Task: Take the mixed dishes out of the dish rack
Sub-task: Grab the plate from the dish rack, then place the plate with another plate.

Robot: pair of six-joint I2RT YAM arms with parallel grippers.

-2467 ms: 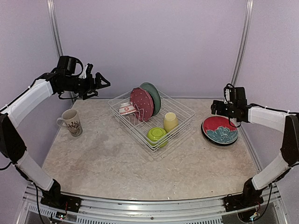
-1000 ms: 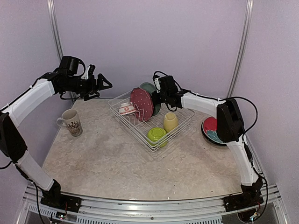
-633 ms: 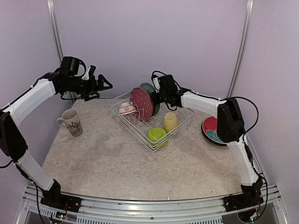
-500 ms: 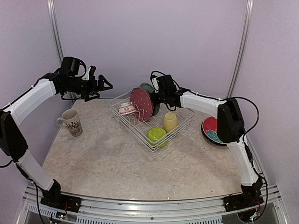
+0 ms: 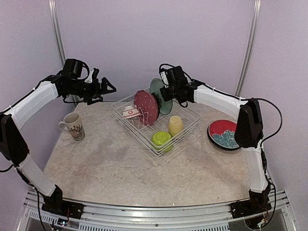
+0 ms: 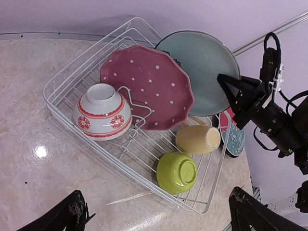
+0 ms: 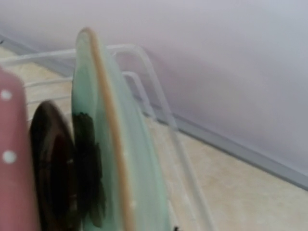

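The white wire dish rack (image 5: 134, 132) stands mid-table. In it are an upright pink-dotted plate (image 5: 146, 107), a small red-white bowl (image 5: 131, 112), an upturned pale yellow cup (image 5: 175, 125) and an upturned lime green bowl (image 5: 162, 139). My right gripper (image 5: 166, 94) is shut on the right edge of a teal plate (image 5: 158, 91), held upright just above the rack's back. In the right wrist view the teal plate (image 7: 110, 144) stands edge-on, with a dark flower pattern on its face. My left gripper (image 5: 107, 86) hangs open above the table's far left corner, left of the rack.
A patterned cream mug (image 5: 73, 126) stands at the left of the table. At the right edge a red plate with a teal flower on it (image 5: 226, 134) rests on a dark plate. The wall runs close behind the rack.
My right arm swung from the stacked plates at the right to the rack, shut on the teal plate and raised it up and rightward from behind the pink-dotted plate. The left arm barely moved.
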